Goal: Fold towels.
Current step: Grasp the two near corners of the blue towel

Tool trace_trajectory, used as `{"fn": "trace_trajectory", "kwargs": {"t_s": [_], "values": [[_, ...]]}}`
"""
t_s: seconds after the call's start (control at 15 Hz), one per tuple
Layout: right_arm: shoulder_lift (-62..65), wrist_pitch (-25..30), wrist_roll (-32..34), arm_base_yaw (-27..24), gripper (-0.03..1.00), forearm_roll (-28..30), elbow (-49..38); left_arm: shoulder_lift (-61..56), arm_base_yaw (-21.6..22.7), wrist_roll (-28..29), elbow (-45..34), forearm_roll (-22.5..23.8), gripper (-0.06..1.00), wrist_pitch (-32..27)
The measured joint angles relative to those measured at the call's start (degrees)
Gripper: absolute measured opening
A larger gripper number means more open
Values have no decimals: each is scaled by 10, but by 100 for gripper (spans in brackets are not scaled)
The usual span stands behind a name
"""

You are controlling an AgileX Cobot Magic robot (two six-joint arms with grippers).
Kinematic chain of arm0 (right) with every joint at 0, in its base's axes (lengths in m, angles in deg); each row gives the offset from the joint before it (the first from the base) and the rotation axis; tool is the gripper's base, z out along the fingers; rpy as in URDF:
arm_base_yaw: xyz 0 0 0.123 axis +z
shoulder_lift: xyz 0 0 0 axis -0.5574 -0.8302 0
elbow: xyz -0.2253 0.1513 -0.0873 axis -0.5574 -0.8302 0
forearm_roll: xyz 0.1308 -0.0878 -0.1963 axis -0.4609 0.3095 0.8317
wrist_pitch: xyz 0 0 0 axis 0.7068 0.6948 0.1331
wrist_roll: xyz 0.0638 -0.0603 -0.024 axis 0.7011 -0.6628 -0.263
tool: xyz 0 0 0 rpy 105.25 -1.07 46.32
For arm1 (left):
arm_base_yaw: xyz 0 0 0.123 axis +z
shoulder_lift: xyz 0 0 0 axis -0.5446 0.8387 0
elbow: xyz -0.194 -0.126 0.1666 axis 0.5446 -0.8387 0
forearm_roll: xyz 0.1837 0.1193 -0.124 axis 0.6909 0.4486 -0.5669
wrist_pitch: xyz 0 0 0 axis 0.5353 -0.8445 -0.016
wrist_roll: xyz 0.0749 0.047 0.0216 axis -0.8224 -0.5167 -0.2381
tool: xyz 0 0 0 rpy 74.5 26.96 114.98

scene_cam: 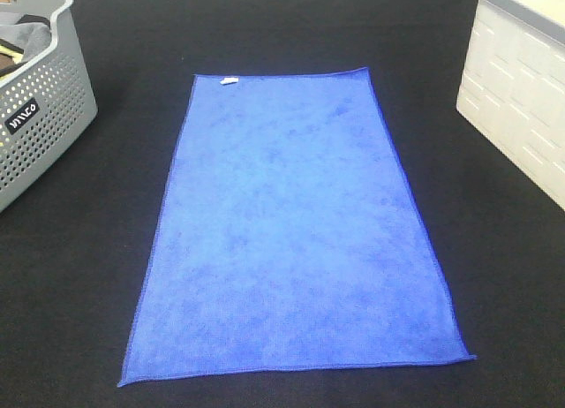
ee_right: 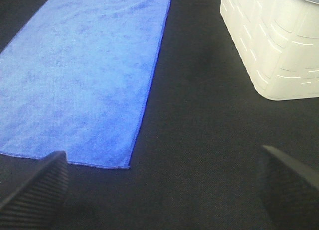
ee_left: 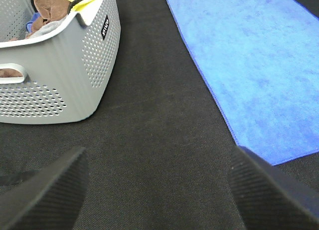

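Note:
The royal-blue towel point(scene_cam: 296, 227) lies spread flat on the black table, long side running away from me, with its small white tag point(scene_cam: 229, 80) at the far left corner. It also shows in the left wrist view point(ee_left: 251, 65) and the right wrist view point(ee_right: 82, 70). No arm shows in the exterior high view. My left gripper point(ee_left: 159, 190) is open and empty over bare black cloth, to the left of the towel's near corner. My right gripper point(ee_right: 164, 185) is open and empty over black cloth, to the right of the towel's near right corner.
A perforated grey basket point(scene_cam: 40, 108) with cloths inside stands at the far left, also in the left wrist view point(ee_left: 60, 70). A cream-white plastic bin point(scene_cam: 521, 90) stands at the far right, also in the right wrist view point(ee_right: 274, 41). Black cloth point(scene_cam: 79, 275) covers the table.

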Motion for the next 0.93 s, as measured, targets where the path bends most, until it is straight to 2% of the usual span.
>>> {"fn": "trace_trajectory", "kwargs": {"t_s": [0.93], "values": [[0, 0, 0, 0, 94, 0, 0, 0, 0, 0, 0, 0, 74, 0]]}}
